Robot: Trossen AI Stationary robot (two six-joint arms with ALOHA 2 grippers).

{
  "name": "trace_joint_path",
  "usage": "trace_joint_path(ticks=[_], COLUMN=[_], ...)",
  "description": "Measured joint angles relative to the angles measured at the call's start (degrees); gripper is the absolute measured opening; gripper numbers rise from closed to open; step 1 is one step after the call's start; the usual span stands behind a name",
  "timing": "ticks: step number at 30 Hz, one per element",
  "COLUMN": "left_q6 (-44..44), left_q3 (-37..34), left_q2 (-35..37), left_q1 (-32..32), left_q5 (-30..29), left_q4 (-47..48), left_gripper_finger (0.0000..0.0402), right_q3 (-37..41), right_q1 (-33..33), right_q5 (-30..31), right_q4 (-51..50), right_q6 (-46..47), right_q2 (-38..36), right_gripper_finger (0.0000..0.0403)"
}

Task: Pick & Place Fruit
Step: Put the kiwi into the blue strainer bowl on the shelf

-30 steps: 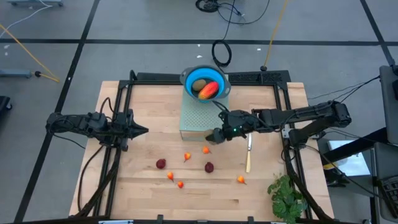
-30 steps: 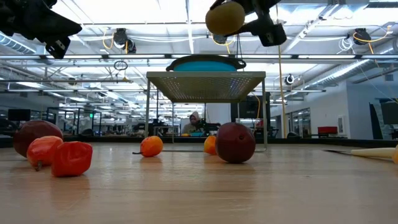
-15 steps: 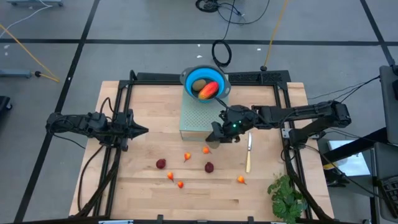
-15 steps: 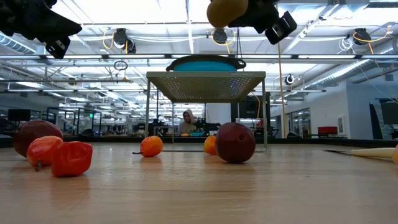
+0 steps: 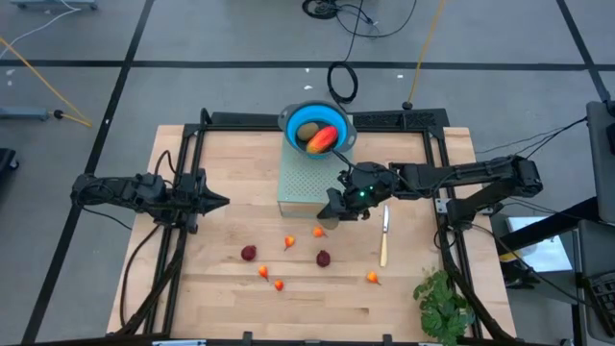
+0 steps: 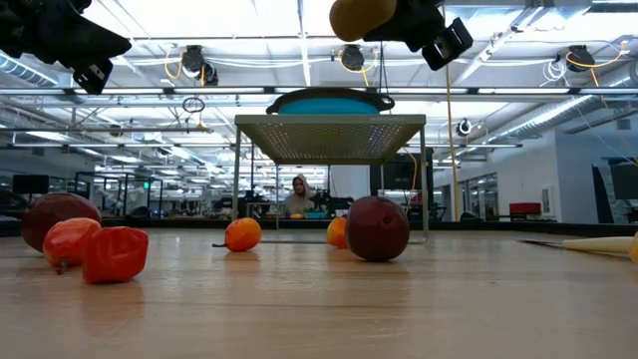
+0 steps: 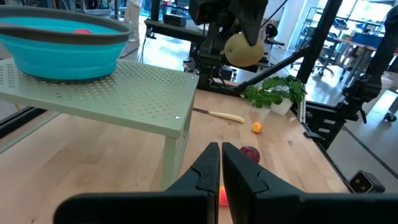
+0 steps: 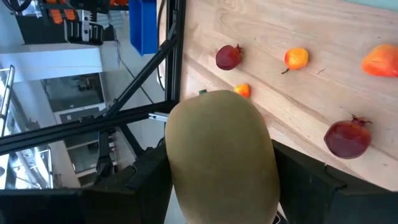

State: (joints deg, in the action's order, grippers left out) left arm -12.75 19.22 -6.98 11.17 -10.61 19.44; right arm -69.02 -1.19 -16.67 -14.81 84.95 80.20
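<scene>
A brown kiwi (image 8: 221, 155) hangs high over the table, just off the near right corner of the green perforated stand (image 5: 300, 178), and my right gripper (image 5: 331, 208) is shut on it. On the stand sits a blue bowl (image 5: 291, 117) with another kiwi (image 5: 307, 131) and the mango (image 5: 324, 140) inside. Two dark-red balls (image 5: 249, 253) (image 5: 324, 258) and several tiny orange fruits (image 5: 289, 241) lie on the wood. My left gripper (image 5: 219, 202) waits shut at the table's left. My right gripper pinches the kiwi's two long sides (image 8: 177, 168) between its two fingers (image 8: 140, 183). The fingers come from the table's right, slanting a little downward. The kiwi (image 6: 361, 14) is lifted well clear of the table.
A pale-handled knife (image 5: 384, 236) lies right of the loose fruit, and a green leafy bunch (image 5: 442, 303) sits at the near right corner. A black frame (image 5: 197, 163) rims the table. A person (image 6: 297, 195) stands far behind the table.
My right gripper has rolled about its own pointing line with the kiwi still held; in the low view the kiwi sits a little higher than before. The fruit on the table has stayed where it was.
</scene>
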Motion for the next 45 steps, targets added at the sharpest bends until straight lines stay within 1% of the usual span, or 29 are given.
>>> trace_joint_path(ticks=[3, 5, 12, 17, 25, 33, 40, 45], left_q6=[0.0, -0.02, 0.2, 0.24, 0.02, -0.02, -0.28, -1.07], left_q3=[0.0, 0.0, 0.0, 0.0, 0.0, 0.0, 0.0, 0.0], left_q2=[-0.02, -0.02, 0.0, -0.02, -0.01, 0.0, 0.0, 0.0], left_q1=[0.0, 0.01, 0.01, -0.01, 0.0, -0.01, -0.01, -0.01], left_q5=[0.0, 0.0, 0.0, 0.0, 0.0, 0.0, -0.01, -0.44], left_q4=[0.0, 0.0, 0.0, 0.0, 0.0, 0.0, 0.0, 0.0], left_gripper_finger=[0.0017, 0.0017, 0.0017, 0.0017, 0.0017, 0.0017, 0.0017, 0.0017], right_q3=[0.01, 0.01, 0.01, 0.01, 0.03, 0.03, 0.03, 0.03], right_q1=[0.0, -0.02, -0.02, -0.02, -0.02, -0.02, -0.02, -0.02], right_q5=[0.0, 0.02, 0.07, -0.08, -0.13, -0.04, 0.0, 0.04], right_q4=[-0.02, -0.02, -0.02, 1.16, 6.74, 7.24, 7.28, 7.3], right_q6=[-1.3, -4.7, -25.25, -36.44, -54.22, -70.52, -81.11, -84.01], right_q2=[0.0, 0.0, 0.0, 0.0, 0.02, 0.02, 0.02, 0.02], right_gripper_finger=[0.0231, 0.023, 0.023, 0.0227, 0.0227, 0.0224, 0.0227, 0.0224])
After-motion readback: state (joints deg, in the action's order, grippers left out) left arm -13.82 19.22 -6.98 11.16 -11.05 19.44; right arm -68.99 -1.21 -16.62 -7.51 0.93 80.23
